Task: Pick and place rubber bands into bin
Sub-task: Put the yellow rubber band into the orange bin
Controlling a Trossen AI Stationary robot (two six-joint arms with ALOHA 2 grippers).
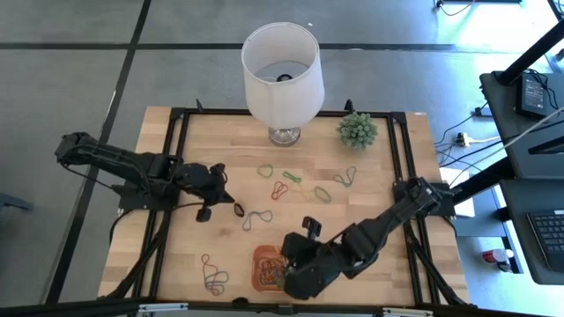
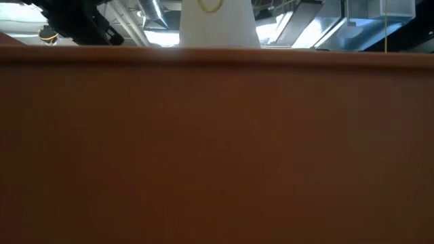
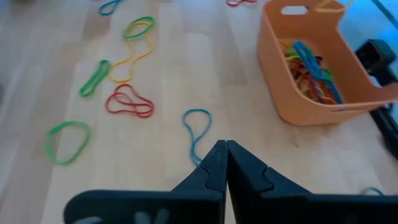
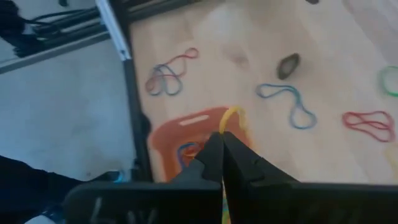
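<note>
The low view was almost wholly blocked by the shallow orange plastic bin's (image 2: 217, 149) wall. Only the right wrist view showed the right gripper (image 4: 221, 140) pinching a thin yellow rubber band (image 4: 231, 117) above that bin at the tabletop's near edge. The left gripper (image 3: 225, 149), pressed together and empty, hovered near the tabletop's left edge.

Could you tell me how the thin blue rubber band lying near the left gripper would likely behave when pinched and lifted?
The thin blue rubber band would probably droop limply, since it lies flat in a pinched loop. It looks very light. It may slip from the shut left gripper fingertips.

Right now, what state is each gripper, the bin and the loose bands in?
right gripper: shut on a yellow rubber band, above the bin.
left gripper: shut, holding nothing, beside a blue rubber band.
bin: upright on the table, holding several bands.
loose rubber bands: scattered flat on the table.
lamp: upright.
</note>
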